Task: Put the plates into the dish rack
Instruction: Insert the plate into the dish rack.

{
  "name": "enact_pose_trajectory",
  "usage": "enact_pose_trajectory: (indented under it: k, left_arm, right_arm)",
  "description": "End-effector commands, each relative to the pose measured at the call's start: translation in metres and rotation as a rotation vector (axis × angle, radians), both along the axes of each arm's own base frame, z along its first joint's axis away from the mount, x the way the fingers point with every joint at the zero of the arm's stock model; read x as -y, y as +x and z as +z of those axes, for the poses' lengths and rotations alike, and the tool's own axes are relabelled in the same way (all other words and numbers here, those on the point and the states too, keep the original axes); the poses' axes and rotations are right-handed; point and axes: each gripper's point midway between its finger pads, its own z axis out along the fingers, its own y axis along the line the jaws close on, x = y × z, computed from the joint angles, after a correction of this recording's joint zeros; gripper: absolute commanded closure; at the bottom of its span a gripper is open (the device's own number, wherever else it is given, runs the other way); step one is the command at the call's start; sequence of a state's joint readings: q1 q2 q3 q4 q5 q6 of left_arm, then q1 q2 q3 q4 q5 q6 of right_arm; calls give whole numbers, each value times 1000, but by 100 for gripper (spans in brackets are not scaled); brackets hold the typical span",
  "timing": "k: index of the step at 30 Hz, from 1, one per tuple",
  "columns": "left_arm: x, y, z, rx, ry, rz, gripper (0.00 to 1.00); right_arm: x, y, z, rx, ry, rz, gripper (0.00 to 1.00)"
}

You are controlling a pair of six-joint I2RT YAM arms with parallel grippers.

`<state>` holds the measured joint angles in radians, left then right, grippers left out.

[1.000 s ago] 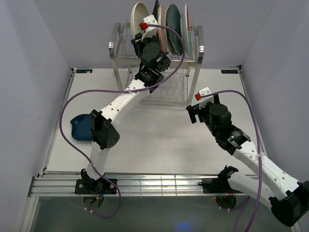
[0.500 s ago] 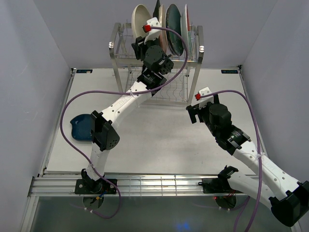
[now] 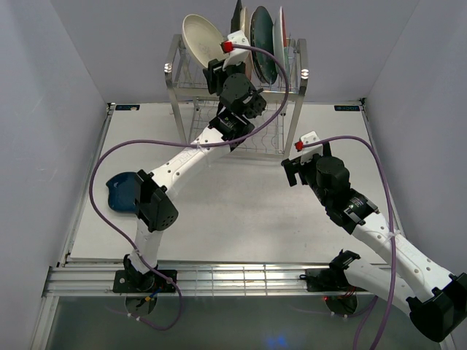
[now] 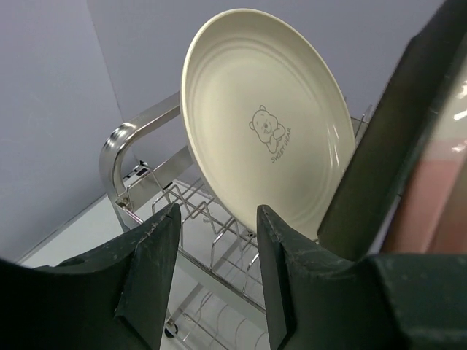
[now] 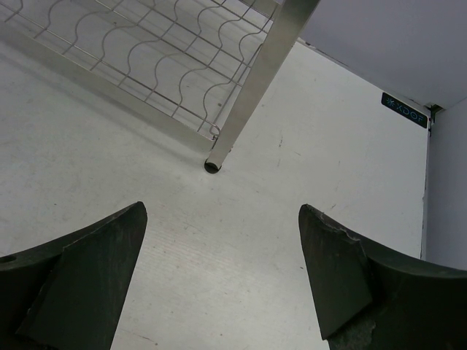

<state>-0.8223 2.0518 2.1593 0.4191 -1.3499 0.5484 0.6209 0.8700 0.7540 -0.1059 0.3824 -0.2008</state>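
Observation:
The cream plate (image 3: 198,38) (image 4: 263,124), with a small bear drawing, stands in the top tier of the dish rack (image 3: 173,82) (image 4: 120,149) and leans to the left. My left gripper (image 3: 216,71) (image 4: 217,219) is open just below and in front of its rim, with nothing between the fingers. To its right in the rack stand a dark plate (image 3: 237,14) (image 4: 387,138), a pink one (image 4: 430,197), a dark teal one (image 3: 261,44) and a red-rimmed one (image 3: 280,33). A dark blue plate (image 3: 120,191) lies on the table at the left. My right gripper (image 3: 292,172) (image 5: 219,219) hangs open over the table.
The rack's right front leg (image 5: 255,80) stands just ahead of my right gripper, with the wavy wires of the lower shelf (image 5: 146,51) beyond it. Grey walls close in the table on three sides. Purple cables loop off both arms.
My left gripper has opened and let go of the cream plate, which has tipped left to lean in its slot. The left wrist has shifted slightly right. The right arm has not moved.

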Motion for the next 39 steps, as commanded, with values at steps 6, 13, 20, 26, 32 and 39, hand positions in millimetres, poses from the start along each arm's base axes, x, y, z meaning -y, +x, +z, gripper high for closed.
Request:
enact_pose_trajectory:
  k: [6,13,20,26,32,39]
  left_arm:
    - [-16,-42,56,82,-66,-73,37]
    - [-25,-72,68,113,-66,-172,34]
    - [-33,-85,73,167,-260,-538,30]
    - [-53,-59,53,63,-307,-514,27]
    - [-70,-38,53,47,-438,-582,23]
    - [-96,-3,44,26,-577,-610,22]
  right_arm:
    - [0,1,9,25,31,-3,10]
    - [-1,0,11,28,31,5,10]
    - [-3,-1,10,25,30,17,10]
    - [-4,0,10,22,28,22,10]
    - [-4,-2,10,22,26,26,10]
    - [-5,-3,8,17,25,35,10]
